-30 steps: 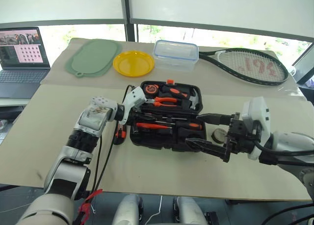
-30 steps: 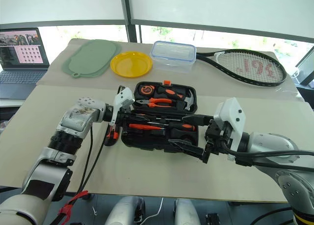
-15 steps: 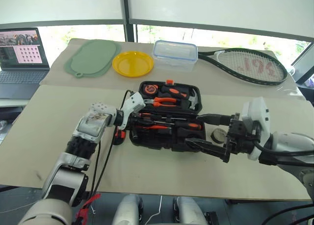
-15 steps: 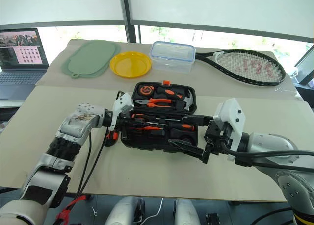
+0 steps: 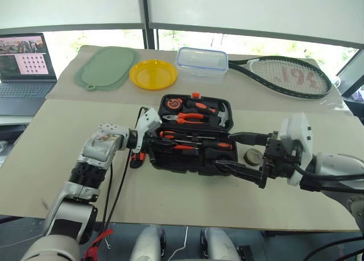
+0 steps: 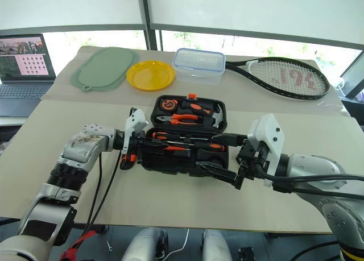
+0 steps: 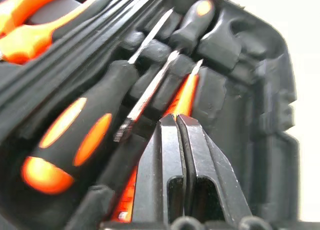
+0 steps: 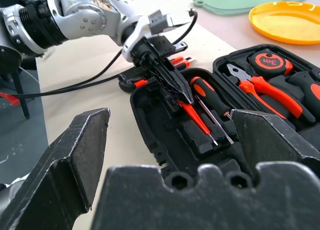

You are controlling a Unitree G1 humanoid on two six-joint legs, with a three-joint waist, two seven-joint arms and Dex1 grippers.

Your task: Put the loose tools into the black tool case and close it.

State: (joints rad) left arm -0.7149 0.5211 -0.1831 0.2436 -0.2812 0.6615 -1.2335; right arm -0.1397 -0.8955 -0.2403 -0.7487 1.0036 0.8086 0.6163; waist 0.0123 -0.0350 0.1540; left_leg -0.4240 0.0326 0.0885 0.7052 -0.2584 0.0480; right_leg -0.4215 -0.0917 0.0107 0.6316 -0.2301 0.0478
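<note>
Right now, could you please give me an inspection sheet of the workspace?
Surface: beige table with a second covered table behind it.
Job's things: black tool case lies open, screwdrivers in the near half; utility knife on the table left of the case; tape roll on the table right of it.
Clutter: green mat, yellow plate, clear box, tennis racket.
Grippers: left claw shut, tips in the case over an orange tool; right claw open, empty, near the case's right end.
Cables: black cable along the left arm.
Surroundings: laptop at left, windows behind.
</note>
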